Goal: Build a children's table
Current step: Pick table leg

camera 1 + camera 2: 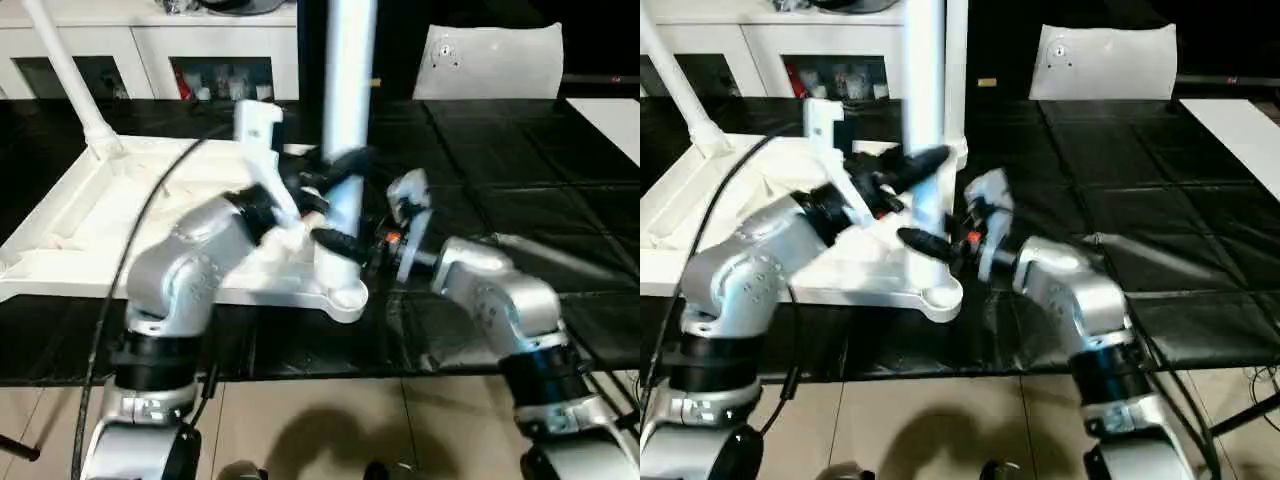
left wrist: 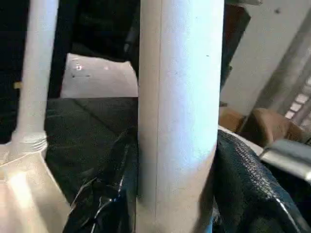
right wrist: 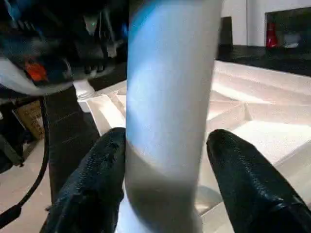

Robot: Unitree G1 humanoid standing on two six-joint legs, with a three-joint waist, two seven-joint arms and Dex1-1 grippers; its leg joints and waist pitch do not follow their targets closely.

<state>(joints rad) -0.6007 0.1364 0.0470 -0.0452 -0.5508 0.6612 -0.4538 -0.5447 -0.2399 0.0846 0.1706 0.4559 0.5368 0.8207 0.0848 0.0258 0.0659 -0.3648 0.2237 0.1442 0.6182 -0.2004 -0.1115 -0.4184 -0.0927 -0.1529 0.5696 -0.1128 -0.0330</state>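
White table top (image 1: 120,215) upside down; two legs (image 1: 345,120) upright, seemingly socketed at corners.

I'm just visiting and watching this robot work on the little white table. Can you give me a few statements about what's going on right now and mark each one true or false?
1. The table top lies with its ribbed underside up. True.
2. A leg stands upright at the table top's near corner. True.
3. No leg is fitted at the far corner. False: another leg already stands there.
4. The table top rests on a white cloth. False: it lies on a black surface.
5. Both the left gripper and the right gripper are at the upright leg. True.
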